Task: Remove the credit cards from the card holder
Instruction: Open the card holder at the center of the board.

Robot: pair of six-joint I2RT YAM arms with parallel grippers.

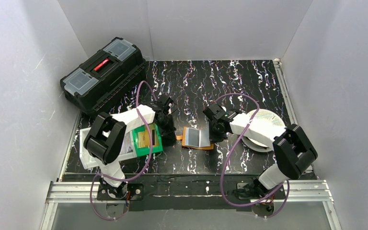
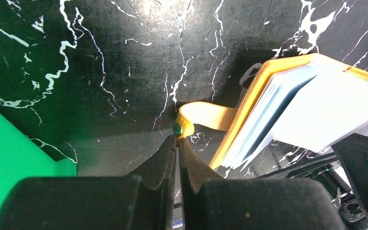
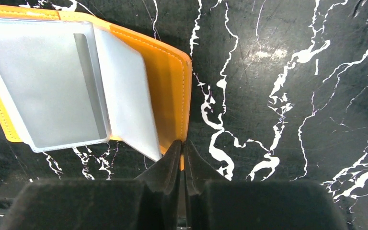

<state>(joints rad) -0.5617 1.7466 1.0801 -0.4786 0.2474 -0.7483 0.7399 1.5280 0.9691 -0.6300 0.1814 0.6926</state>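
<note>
Lying open and flat on the table (image 1: 249, 81), the card holder (image 1: 197, 138) is stretched between the two grippers, with its long axis going from one gripper across to the other. Its clear pockets (image 3: 52, 86) face upward and look silvery. Whether any credit cards are inside them I cannot tell from these views.

The closing strap (image 2: 206, 115) sticks out of the holder toward the left gripper (image 2: 177, 141). The jaws of this gripper are pressed together on the strap's end, just below the green snap (image 2: 177, 128). On the opposite side, the right gripper (image 3: 182, 146) has its jaws closed on the edge of the orange cover (image 3: 167, 67), so the holder begins directly at its fingertips and spreads away from it. Both arms are equally near, each touching one end.

In my judgement, the next move needs one gripper to let go and come to a pocket opening, while the other pins the holder. Beyond the left gripper, on its side away from the holder, stands the green bin (image 1: 156, 149).
</note>
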